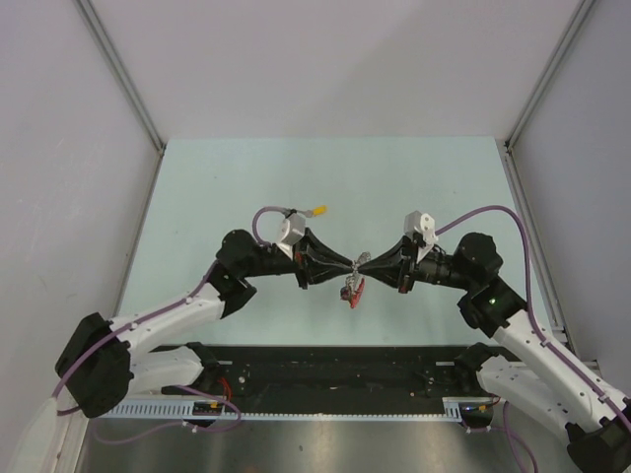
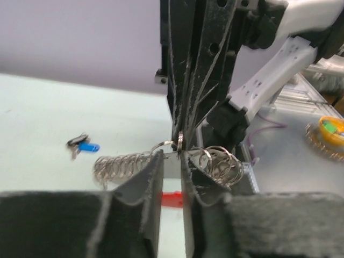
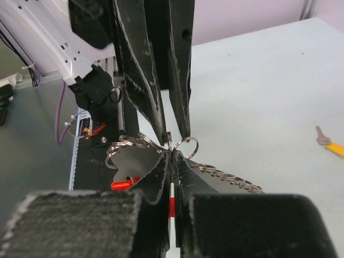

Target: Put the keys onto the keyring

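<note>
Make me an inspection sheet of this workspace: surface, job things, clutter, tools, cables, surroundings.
surface: pale green table, no damage seen.
job's things: keyring held up between the tools, red strap dangling; blue-capped key and yellow-capped key lie apart on the table, not on the ring.
clutter: blurred yellow-orange item on grey metal off the table.
tools: right tool shut on the keyring; left tool at the ring, its jaws narrowly parted.
cables: purple cables loop along both arms.
surroundings: grey walls; black rail at the near edge.
</note>
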{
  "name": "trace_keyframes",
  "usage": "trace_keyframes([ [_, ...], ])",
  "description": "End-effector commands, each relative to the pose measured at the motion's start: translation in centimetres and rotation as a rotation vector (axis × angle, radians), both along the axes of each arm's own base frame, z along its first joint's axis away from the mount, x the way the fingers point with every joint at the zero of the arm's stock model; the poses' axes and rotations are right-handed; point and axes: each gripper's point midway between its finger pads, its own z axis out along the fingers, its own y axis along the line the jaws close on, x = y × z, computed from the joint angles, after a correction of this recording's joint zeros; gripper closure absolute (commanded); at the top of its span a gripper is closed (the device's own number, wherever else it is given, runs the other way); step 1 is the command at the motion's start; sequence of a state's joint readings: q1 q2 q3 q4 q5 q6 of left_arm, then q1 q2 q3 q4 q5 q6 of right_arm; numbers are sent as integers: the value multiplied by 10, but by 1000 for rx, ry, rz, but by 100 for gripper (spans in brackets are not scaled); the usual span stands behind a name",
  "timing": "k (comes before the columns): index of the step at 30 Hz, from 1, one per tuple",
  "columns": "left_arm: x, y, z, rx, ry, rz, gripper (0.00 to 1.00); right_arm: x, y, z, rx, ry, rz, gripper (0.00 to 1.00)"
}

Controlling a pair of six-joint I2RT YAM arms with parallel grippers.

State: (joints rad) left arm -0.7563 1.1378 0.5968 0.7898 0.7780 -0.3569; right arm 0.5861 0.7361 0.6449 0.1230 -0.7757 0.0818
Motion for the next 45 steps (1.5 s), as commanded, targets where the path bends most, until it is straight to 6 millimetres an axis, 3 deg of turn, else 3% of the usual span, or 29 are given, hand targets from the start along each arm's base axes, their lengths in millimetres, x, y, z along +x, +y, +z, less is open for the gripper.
trace_keyframes([
  [1, 5, 12, 3, 153, -87, 19, 70, 6, 1, 21, 1, -88, -20, 100],
  [6, 15, 21, 8, 309, -198, 42, 55, 11, 4, 14, -52, -87, -47, 100],
  [8, 14, 25, -2, 374, -198, 27, 52, 12, 7, 12, -70, -96, -50, 100],
  [12, 13, 26, -6, 436, -191, -9, 53, 10, 10, 7, -91, -87, -49, 100],
  [20, 4, 20, -6, 432, -178, -81, 73, 9, 19, 2, -129, -99, -49, 100],
  [25, -4, 19, -6, 430, -174, -114, 72, 11, 21, 0, -143, -100, -55, 100],
  [32, -10, 20, -4, 412, -170, -137, 64, 11, 22, -3, -151, -96, -59, 100],
  [45, 1, 11, -9, 404, -137, -95, 66, 7, 25, -3, -155, -101, -45, 100],
])
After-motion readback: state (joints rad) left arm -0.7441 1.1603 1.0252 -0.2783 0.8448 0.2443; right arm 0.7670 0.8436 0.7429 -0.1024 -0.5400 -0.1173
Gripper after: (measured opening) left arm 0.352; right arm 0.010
